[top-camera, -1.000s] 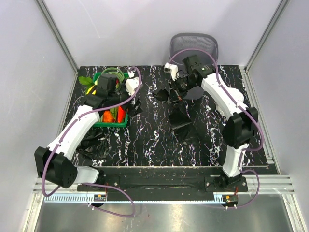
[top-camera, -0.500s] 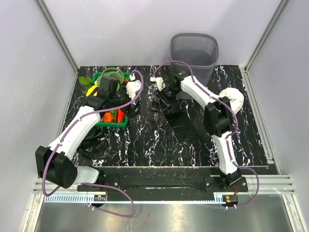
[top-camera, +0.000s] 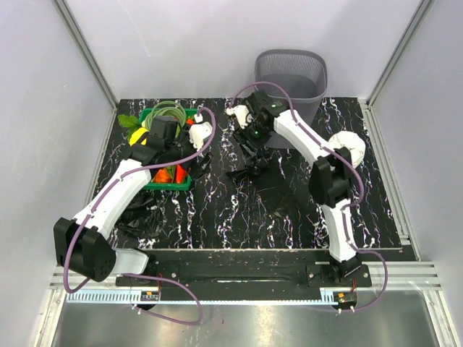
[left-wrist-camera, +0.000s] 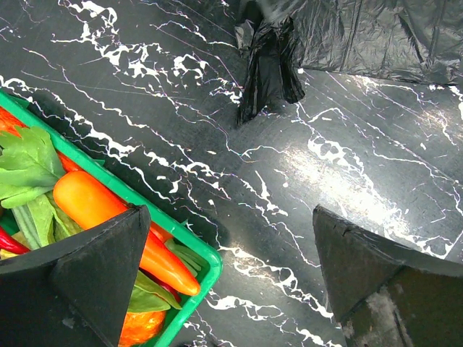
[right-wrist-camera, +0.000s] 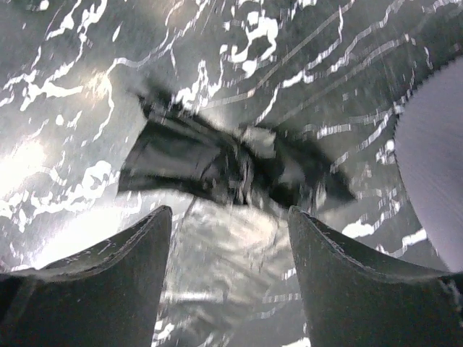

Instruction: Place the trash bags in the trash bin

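2 sets of fingers spread, nothing pinched. My right gripper (right-wrist-camera: pixel 228 213) hangs over crumpled glossy black plastic trash bag (right-wrist-camera: pixel 202 166) on black marbled tabletop (top-camera: pixel 217 210), near tall grey mesh trash bin (top-camera: pixel 291 72). My left gripper (left-wrist-camera: pixel 230 211) beside green plastic crate (left-wrist-camera: pixel 79 153).

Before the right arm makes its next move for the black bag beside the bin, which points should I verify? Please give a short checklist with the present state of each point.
1. Is the right gripper open: ok, its jaws stand apart in the wrist view.
2. Is a trash bag under it: ok, a crumpled black one lies on the table below, though blurred.
3. Is that bag gripped: not ok, nothing is clamped.
4. Is the trash bin upright with a free mouth: ok.
5. Is the left gripper out of the way: ok, open and empty above the green crate edge.
6. Are bags already in the bin: cannot tell.
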